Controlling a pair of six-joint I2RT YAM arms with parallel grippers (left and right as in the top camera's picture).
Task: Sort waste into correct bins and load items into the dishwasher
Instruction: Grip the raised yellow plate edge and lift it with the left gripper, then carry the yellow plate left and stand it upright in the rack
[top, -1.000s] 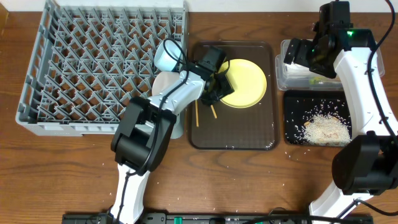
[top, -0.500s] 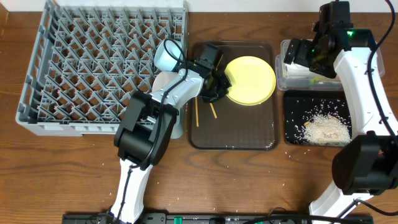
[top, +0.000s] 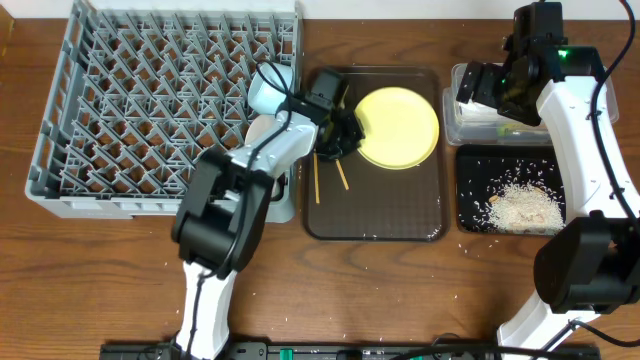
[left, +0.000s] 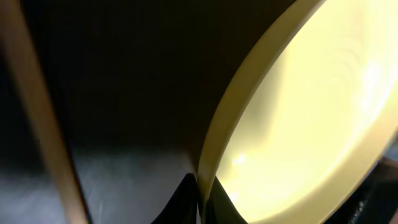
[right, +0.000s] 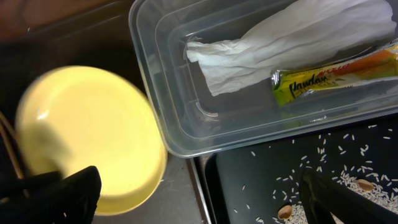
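Where the brown serving tray (top: 375, 215) lies in the middle of the desk (top: 100, 285), toward its far edge, we see the left hand (left: 200, 198) clamped on the left rim of the yellow plate (top: 400, 128). The left wrist view shows its two dark fingertips (left: 181, 205) pinching that rim between them. The plate covers the tray's far right part, and we cannot tell whether it rests on the tray or hangs clear of it. Two wooden chopsticks (top: 316, 182) lie on the tray's left side, just beside the hand.

The grey dish rack (top: 140, 110) fills the desk's far left corner. A light-blue bowl (top: 266, 90) sits at the rack's right edge, partly behind the left arm.

Near the far right corner, the right hand (right: 199, 186) hovers over the clear plastic tub (right: 155, 81), fingers spread wide and holding nothing. Inside the tub lie the crumpled white napkin (right: 280, 40) and the green-and-yellow wrapper (right: 336, 71), touching. Just beside the tub, along the desk's right edge, the black tray (top: 475, 170) holds the rice scraps (top: 520, 205).
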